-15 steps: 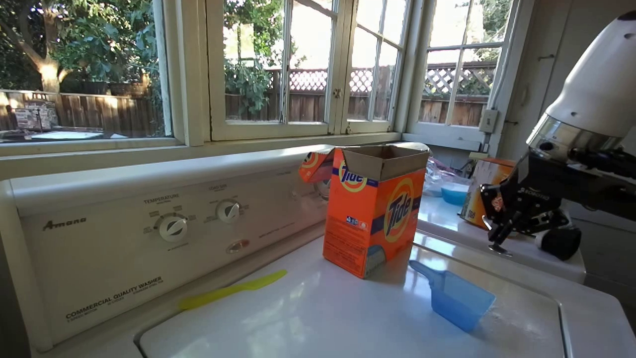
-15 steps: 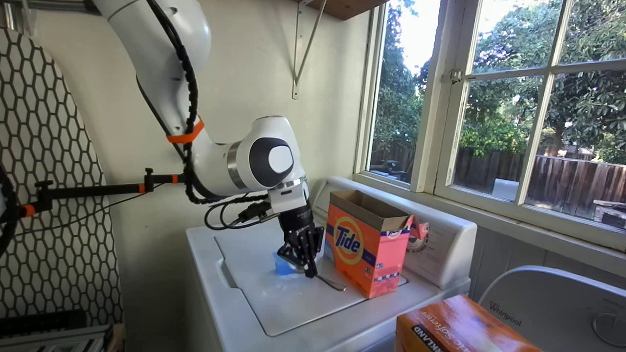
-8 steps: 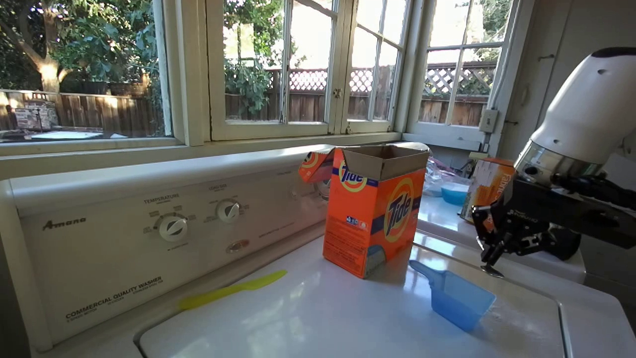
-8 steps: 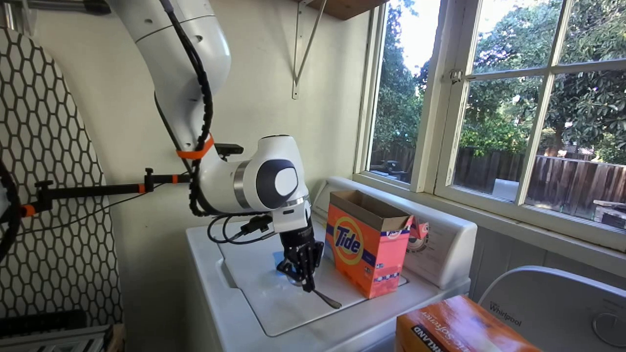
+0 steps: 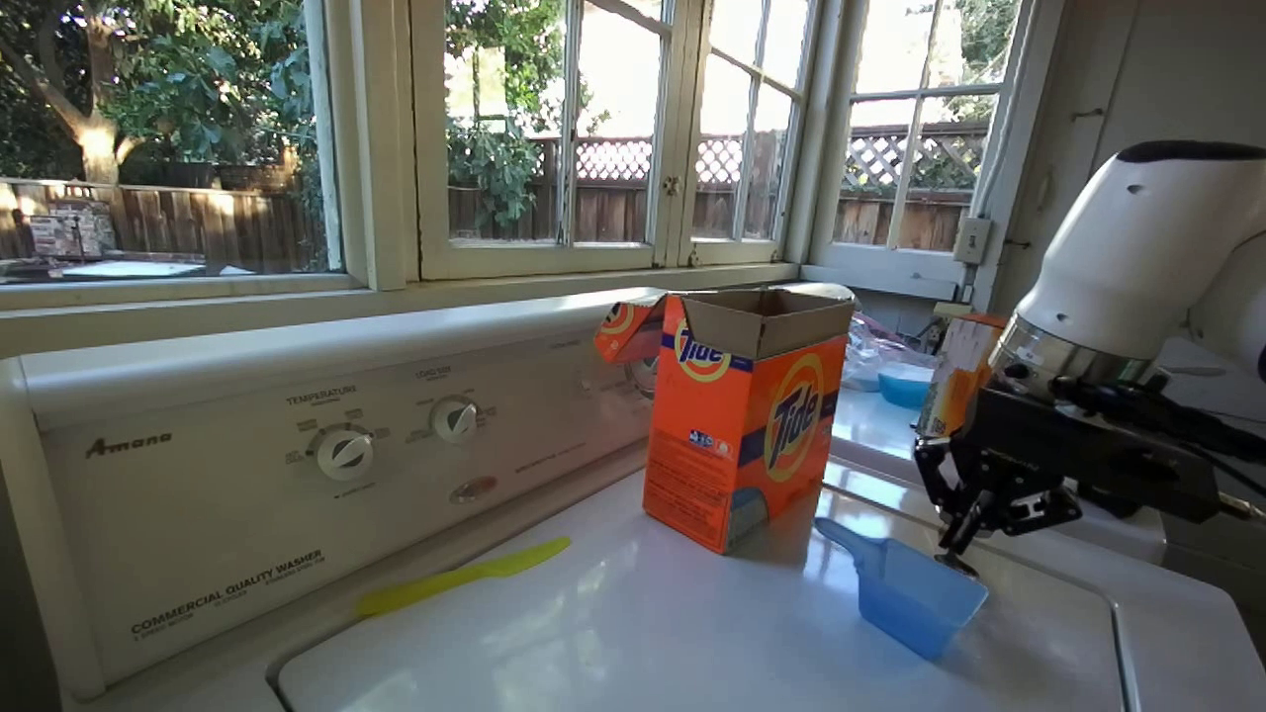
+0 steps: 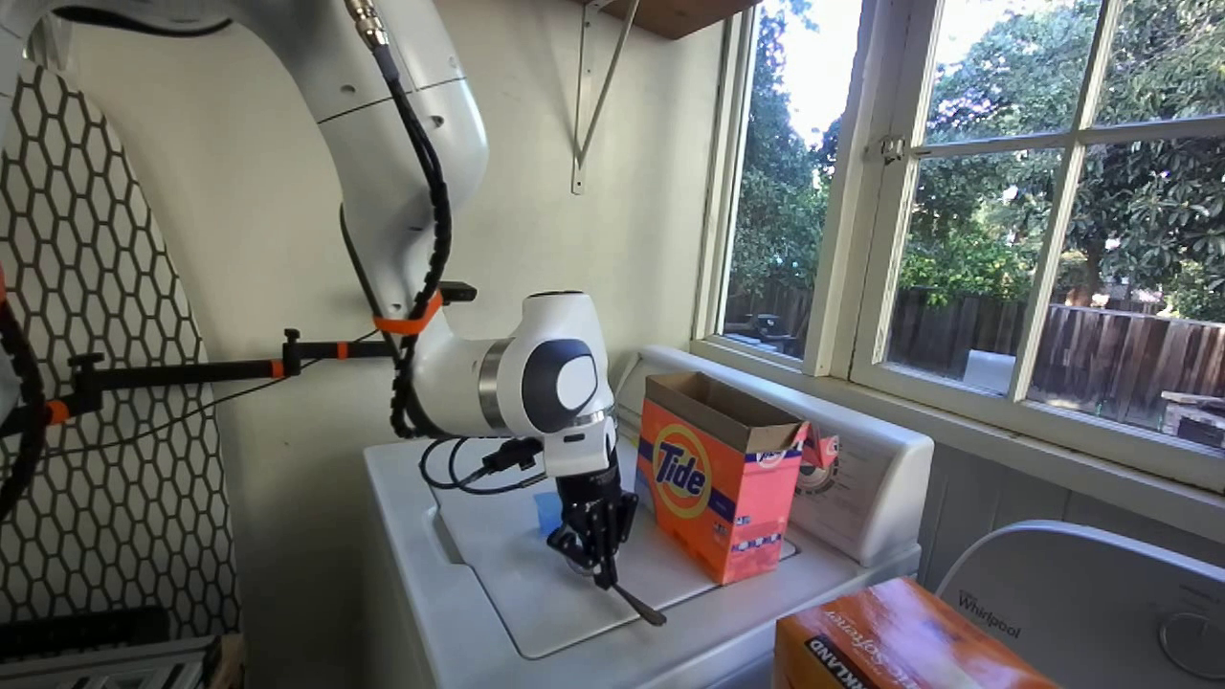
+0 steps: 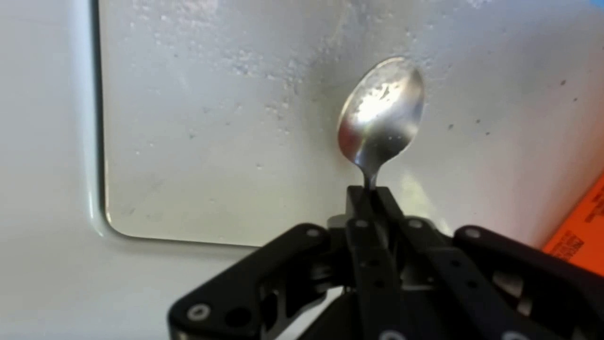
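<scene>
My gripper point(image 7: 369, 191) is shut on a metal spoon point(image 7: 384, 111), gripping its neck. In the wrist view the spoon's bowl points away from the fingers, above scattered white grains point(image 7: 250, 61) on the washer lid point(image 7: 188, 189). The handle point(image 6: 639, 607) sticks out on the near side of the gripper point(image 6: 605, 578) in an exterior view. A clear blue scoop point(image 5: 915, 598) lies on the lid close by, partly behind the gripper in an exterior view. The open orange Tide box point(image 5: 692, 465) stands upright beside them. Whether the spoon touches the lid I cannot tell.
A yellow plastic knife-like utensil point(image 5: 465, 577) lies by the washer's control panel point(image 5: 534, 396). An orange fabric softener box point(image 6: 900, 641) and a blue bowl point(image 5: 903, 386) sit on the neighbouring machine. Window frames point(image 5: 391, 198) rise behind the panel.
The arm has come down, carrying the spoon lower toward the washer lid and nearer the blue scoop. The grip, the scoop and the Tide box look unchanged.
</scene>
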`<action>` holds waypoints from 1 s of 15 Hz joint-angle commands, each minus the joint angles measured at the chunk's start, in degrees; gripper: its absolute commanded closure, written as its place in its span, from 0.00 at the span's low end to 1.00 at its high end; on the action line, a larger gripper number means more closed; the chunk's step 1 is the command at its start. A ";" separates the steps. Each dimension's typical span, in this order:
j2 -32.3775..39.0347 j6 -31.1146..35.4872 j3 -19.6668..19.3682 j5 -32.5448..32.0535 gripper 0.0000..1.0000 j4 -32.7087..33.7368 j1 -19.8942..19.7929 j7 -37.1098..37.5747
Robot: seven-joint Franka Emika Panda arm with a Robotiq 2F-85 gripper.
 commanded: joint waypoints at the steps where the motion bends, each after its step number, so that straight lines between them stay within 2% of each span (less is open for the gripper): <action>1: 2.74 1.07 -0.60 -1.24 0.98 1.81 0.84 2.46; 6: 3.91 1.01 -0.41 -0.71 0.98 3.03 0.87 2.04; 7: 3.92 1.01 -0.39 -0.66 0.77 3.14 0.87 2.02; 8: 3.79 1.02 -0.36 -0.56 0.67 3.23 0.84 1.99; 15: 1.27 0.87 -0.73 -1.37 0.16 3.20 1.10 2.94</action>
